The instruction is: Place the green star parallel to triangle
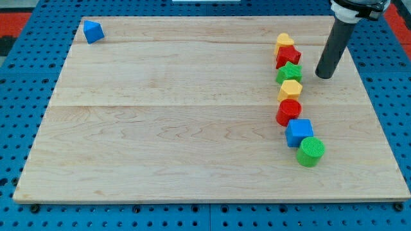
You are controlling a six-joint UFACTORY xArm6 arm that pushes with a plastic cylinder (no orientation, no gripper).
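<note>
Task status: not yet begun, judging by layout; the green star [289, 72] sits in a column of blocks at the view's right, between the red star [288, 56] above and a yellow block [290, 89] below, apparently touching both; the blue triangle [94, 31] lies well apart at the view's top left. My tip [324, 76] rests just right of the green star — no contact visible; the rod has no jaws, so nothing is gripped. Remaining: free the star from the column and slide it leftward across the board [180, 128] — essentially the whole move.
</note>
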